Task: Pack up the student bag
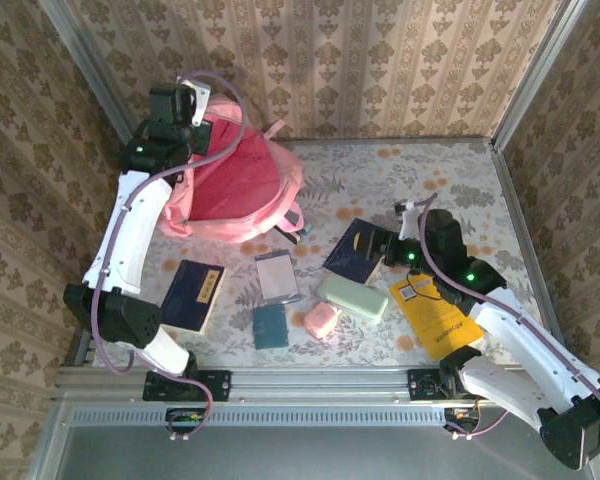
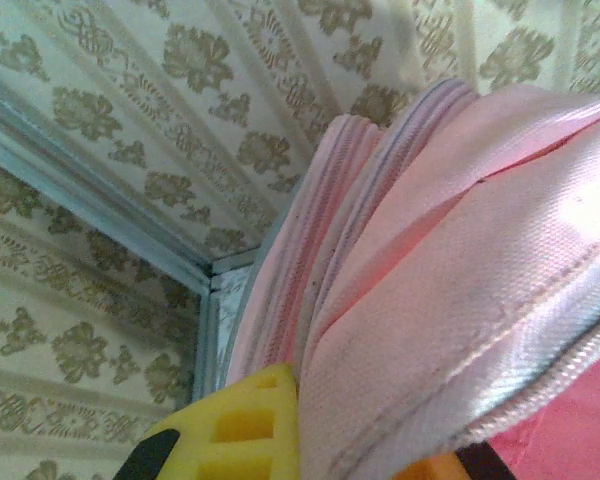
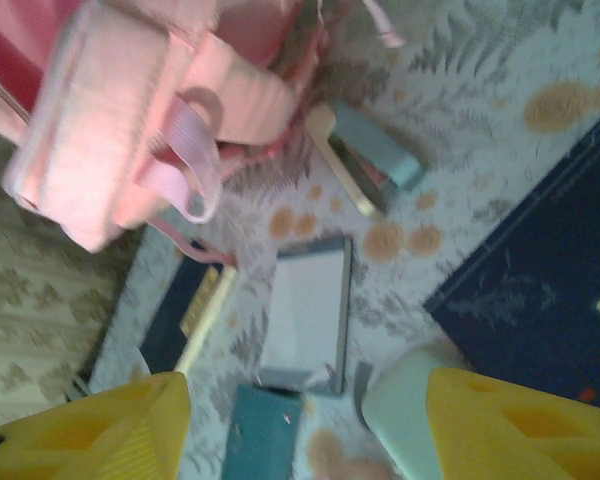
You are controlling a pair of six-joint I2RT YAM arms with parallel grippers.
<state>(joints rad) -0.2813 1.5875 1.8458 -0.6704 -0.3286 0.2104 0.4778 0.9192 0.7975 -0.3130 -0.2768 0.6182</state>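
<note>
The student bag (image 1: 235,185), a large pink backpack, lies at the back left of the table with its dark pink inside showing. My left gripper (image 1: 183,108) is at the bag's top rim. In the left wrist view my left gripper (image 2: 352,448) is shut on the bag's pink zippered edge (image 2: 450,270), with fabric pressed against the yellow finger (image 2: 242,432). My right gripper (image 1: 392,238) hovers over the table's middle right, beside a navy book (image 1: 355,250). In the right wrist view my right gripper (image 3: 310,430) stands open with nothing between its yellow fingers (image 3: 520,425).
On the table lie a navy book with a yellow label (image 1: 192,295), a grey tablet (image 1: 277,277), a teal notebook (image 1: 270,325), a small pink pouch (image 1: 322,320), a mint case (image 1: 352,296) and a yellow book (image 1: 435,315). Patterned walls enclose the table.
</note>
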